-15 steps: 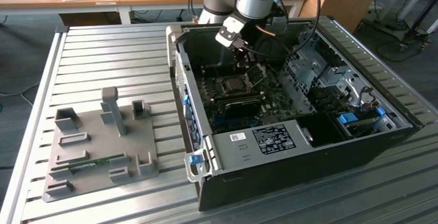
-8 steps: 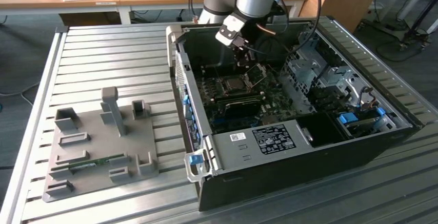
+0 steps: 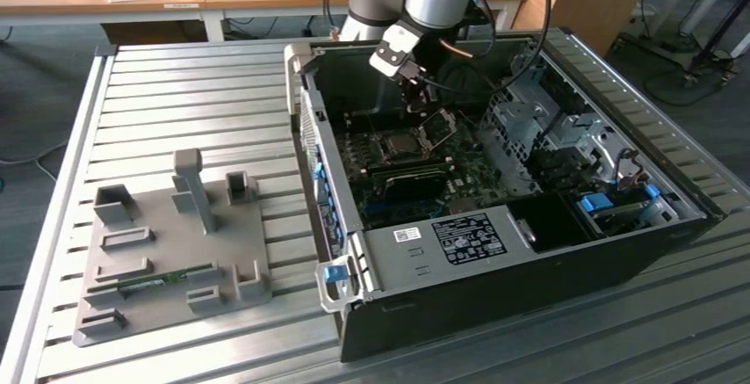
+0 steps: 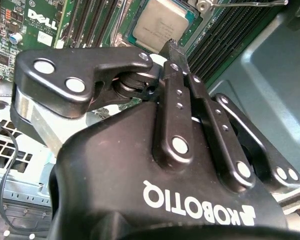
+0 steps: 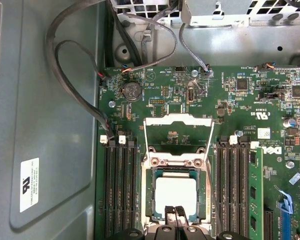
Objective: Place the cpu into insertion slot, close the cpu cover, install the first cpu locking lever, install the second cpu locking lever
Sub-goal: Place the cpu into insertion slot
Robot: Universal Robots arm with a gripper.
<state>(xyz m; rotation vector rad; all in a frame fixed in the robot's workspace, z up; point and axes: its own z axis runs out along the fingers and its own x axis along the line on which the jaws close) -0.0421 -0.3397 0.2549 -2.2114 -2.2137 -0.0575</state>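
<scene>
In the exterior view, my arm reaches down from above into the open computer case, which lies on its side on a slatted metal table. My gripper hangs over the motherboard, just above the socket. The cpu lies flat in that socket. The cpu cover stands tilted up beside it, on the exterior view's right. A grey fixture plate sits on the table, well apart from the case, towards the exterior view's left.

In the second wrist view, the black body of my gripper takes up most of the frame. Its fingertips are drawn together to a narrow point with nothing between them. Beyond the tip lies the cpu, its silvery top facing up, with memory slots to one side.

In the first wrist view, I look straight down on the board. The cpu is seated in the socket, square to its frame. The cpu cover is swung open on its hinge, and green board shows through its window. My gripper is clenched empty, the two fingers side by side over the edge of the cpu farthest from the hinge; I cannot tell whether they touch it. Memory slots flank the socket on both sides. A coin cell sits beyond the open cover, and grey cables loop along the case wall.
</scene>
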